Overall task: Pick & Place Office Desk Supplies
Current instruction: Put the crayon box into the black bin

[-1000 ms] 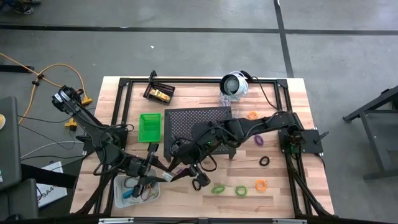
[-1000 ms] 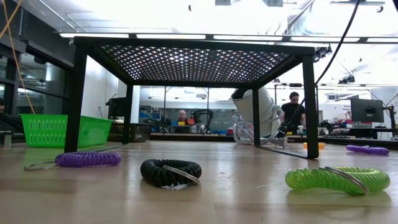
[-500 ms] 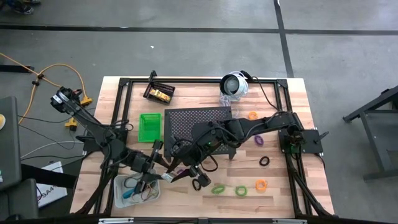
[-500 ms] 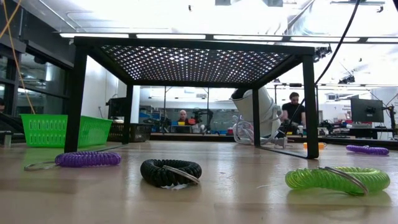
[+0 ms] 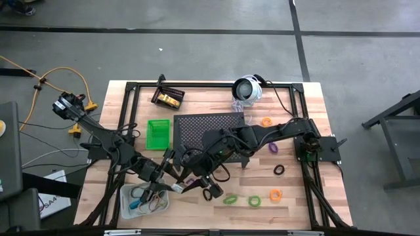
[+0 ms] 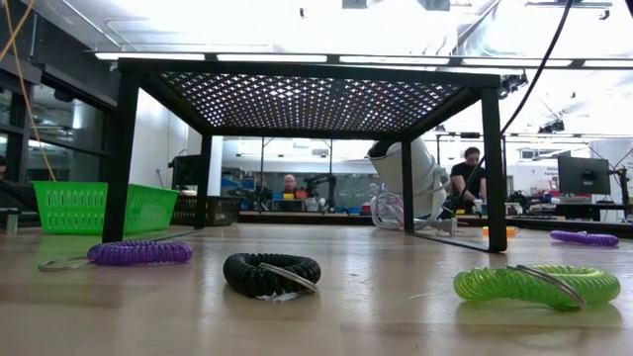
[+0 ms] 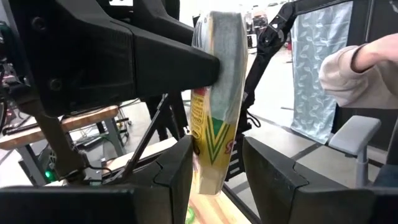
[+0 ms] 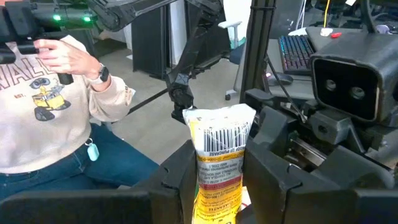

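Nearest the front edge of the surface (image 5: 315, 196), just in front of the black perforated stand (image 5: 209, 134), the left tool (image 7: 214, 177) and the right tool (image 8: 217, 180) meet, both closed on one small yellow tube (image 8: 219, 165) held between them above the wood. Beside them sits the clear bin (image 5: 144, 200); beyond it the green bin (image 5: 157, 133), then the black bin (image 5: 168, 98) at the stand's far side.

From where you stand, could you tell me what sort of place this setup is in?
Most likely a robotics lab or workshop. The wooden table stands on a concrete floor marked with dark lines, monitors and benches fill the room behind, and a seated person holds a control device.
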`<act>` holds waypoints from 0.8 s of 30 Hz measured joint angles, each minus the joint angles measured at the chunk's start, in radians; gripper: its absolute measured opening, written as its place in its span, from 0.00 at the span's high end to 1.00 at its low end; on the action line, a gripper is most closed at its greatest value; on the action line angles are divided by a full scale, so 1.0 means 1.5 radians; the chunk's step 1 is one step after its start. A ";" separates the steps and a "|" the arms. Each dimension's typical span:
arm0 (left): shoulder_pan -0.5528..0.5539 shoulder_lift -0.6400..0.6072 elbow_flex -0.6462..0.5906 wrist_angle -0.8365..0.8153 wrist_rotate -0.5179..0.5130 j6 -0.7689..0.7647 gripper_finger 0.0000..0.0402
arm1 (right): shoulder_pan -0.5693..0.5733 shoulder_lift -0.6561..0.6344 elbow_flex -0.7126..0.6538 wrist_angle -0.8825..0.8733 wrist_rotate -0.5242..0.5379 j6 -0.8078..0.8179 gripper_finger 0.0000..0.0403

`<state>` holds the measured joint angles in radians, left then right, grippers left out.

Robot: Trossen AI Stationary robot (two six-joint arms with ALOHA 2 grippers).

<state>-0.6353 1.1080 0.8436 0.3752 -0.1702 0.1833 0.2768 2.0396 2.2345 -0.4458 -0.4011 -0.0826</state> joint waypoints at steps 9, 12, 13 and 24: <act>0.012 -0.006 0.000 0.000 0.016 0.007 0.67 | 0.000 0.000 0.000 0.005 0.005 0.000 0.73; 0.017 -0.006 0.000 -0.001 0.014 0.002 0.67 | 0.000 0.000 0.000 0.002 0.011 0.000 0.73; 0.017 -0.006 0.000 -0.001 0.010 0.002 0.67 | 0.000 0.000 0.000 0.001 0.011 0.000 0.73; 0.017 -0.006 0.000 -0.003 -0.009 -0.004 0.67 | 0.000 0.000 0.000 -0.003 0.022 -0.001 0.73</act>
<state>-0.6098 1.0985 0.8436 0.3706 -0.1840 0.1768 0.2768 2.0396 2.2345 -0.4496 -0.3679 -0.0840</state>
